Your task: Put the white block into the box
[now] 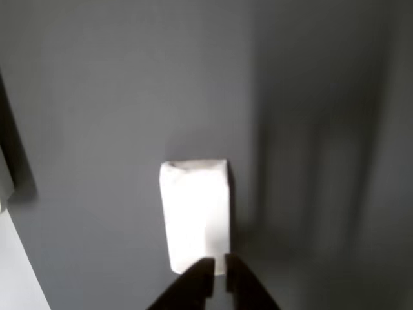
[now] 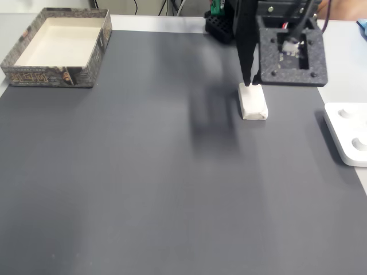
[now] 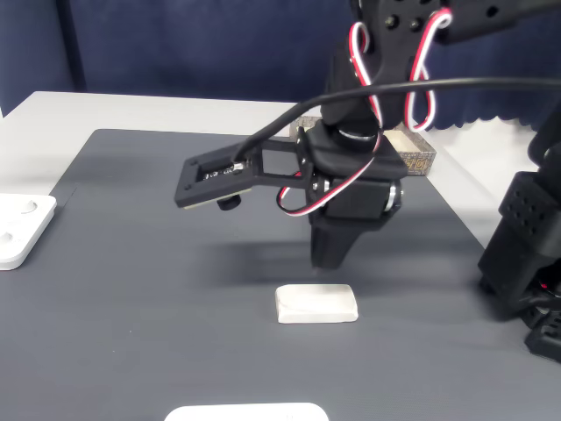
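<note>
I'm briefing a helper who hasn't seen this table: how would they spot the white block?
On the dark grey mat, look just under the gripper, far from the box. The white block is small, plain and rounded, lying flat, unlike the larger white device with round dimples at the mat's edge.

1. A dark grey mat (image 2: 143, 183) covers most of the surface (image 2: 344, 57), whose pale bare part shows along the far and right edges in a fixed view.
2. A white device (image 2: 348, 133) with round recesses lies at the mat's right edge in that view; in the other fixed view it (image 3: 19, 230) sits at the left.
3. A dark blue curtain (image 3: 193, 48) hangs behind the surface.
4. A white rounded object (image 3: 245, 412) sits at the bottom edge.
</note>
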You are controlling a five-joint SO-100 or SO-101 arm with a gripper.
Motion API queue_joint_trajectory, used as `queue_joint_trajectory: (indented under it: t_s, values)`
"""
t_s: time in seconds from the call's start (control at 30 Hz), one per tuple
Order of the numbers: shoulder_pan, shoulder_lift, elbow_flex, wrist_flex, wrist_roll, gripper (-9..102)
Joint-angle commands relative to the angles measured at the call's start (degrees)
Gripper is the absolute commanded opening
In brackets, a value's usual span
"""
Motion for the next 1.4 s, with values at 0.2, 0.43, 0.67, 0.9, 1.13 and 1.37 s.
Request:
queue_joint_trajectory:
  t_s: [0.2,0.43,0.67,0.9,1.13,1.37]
  values:
    - [4.0,0.4,-4.2,0.4,6.1,6]
    - [4.0,-1.4,-5.5,0.3,7.6,12]
    - [4.1,-2.2,-5.6,0.3,10.5,15]
    - [4.6,-3.2,-5.2,-0.2,10.7,19]
    - [4.6,-4.0,-5.2,-1.0,11.3,22]
    - [4.5,-4.7,-5.2,-2.1,12.4,22]
